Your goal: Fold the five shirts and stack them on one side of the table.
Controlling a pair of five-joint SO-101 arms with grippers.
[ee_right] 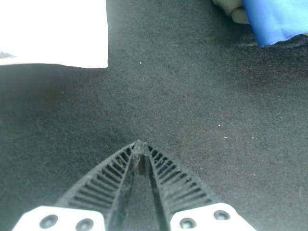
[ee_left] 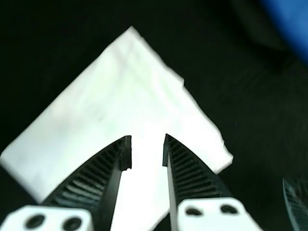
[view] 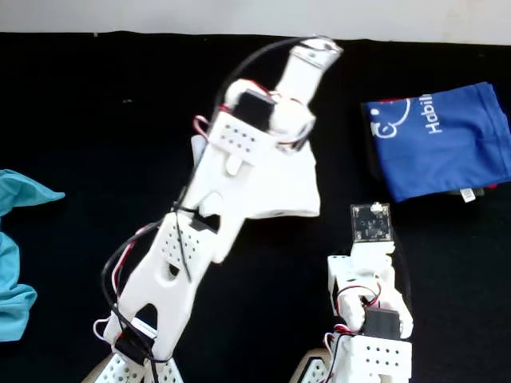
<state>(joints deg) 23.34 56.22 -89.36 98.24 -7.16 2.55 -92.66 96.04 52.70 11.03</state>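
Shirts, three in sight. White shirt (view: pixel 291 195) lies folded into a flat rectangle near the middle of the black desk (view: pixel 96 120). Blue shirt (view: pixel 443 144) is folded too, at the far right of the desk, well apart from the white one. A thin dark edge and a sliver of red show along its left side, so it seems to rest on other cloth. What that cloth is I cannot tell. Teal shirt (view: pixel 12 255) sits crumpled and unfolded at the left edge, partly cut off by the frame.

Left arm (view: pixel 207 231) stretches from the near edge out over the desk and covers part of the white shirt in the high view. From its wrist, the left gripper (ee_left: pixel 146 144) hangs over the white shirt (ee_left: pixel 120 106). Jaws stand a narrow gap apart, with white cloth showing between them and nothing clamped. I cannot tell whether the tips touch the fabric. A patch of the blue shirt (ee_left: pixel 288 19) sits at one corner of that view.

Right arm (view: pixel 371 303) is tucked back at the near right edge of the desk, short of the blue shirt. Right gripper (ee_right: pixel 139 149) hangs over bare black desk, jaws pressed together at the tips and empty. Farther off in its wrist view I see a corner of the white shirt (ee_right: pixel 53 33) to one side and the blue shirt (ee_right: pixel 276 19) to the other. A small grey bit of cloth lies just beside the blue edge.
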